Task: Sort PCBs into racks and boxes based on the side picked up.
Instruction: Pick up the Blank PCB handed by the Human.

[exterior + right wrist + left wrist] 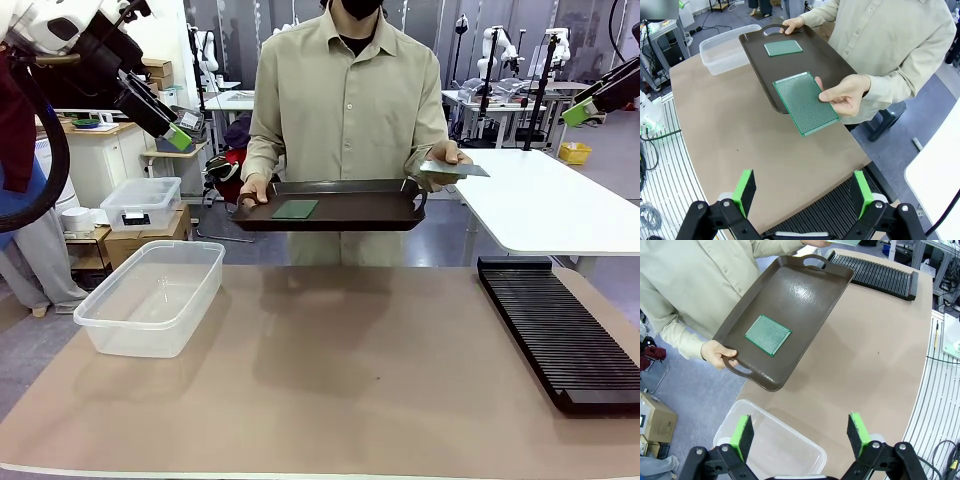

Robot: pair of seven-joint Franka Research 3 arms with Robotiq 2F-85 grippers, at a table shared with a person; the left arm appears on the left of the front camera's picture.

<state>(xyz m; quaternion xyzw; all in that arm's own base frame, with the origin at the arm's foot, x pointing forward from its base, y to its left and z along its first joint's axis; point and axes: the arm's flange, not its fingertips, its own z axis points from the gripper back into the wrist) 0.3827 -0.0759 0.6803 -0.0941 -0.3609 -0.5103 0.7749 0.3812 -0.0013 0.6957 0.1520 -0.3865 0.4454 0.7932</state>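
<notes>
PCBs, front view: two thin green boards. The tray PCB lies flat on a dark brown tray that a person holds level across the table. The held PCB rests in the person's hand, just beside the tray's handle.
Grippers, front view: left gripper is raised high on its side and right gripper on its own, both well apart from the boards.
Containers, front view: a clear tub and a black slotted rack on the table.
Left wrist view: jaws wide with nothing between, the tub below, the tray PCB ahead and well apart.
Right wrist view: jaws wide and empty, the rack below. The held PCB is offered flat, pinched along one long edge, its short end facing the gripper.
Handling, judged: light, stiff, thin and scratch-prone. Pinch the held PCB's free end across its thickness. The flat-lying one offers little edge.
</notes>
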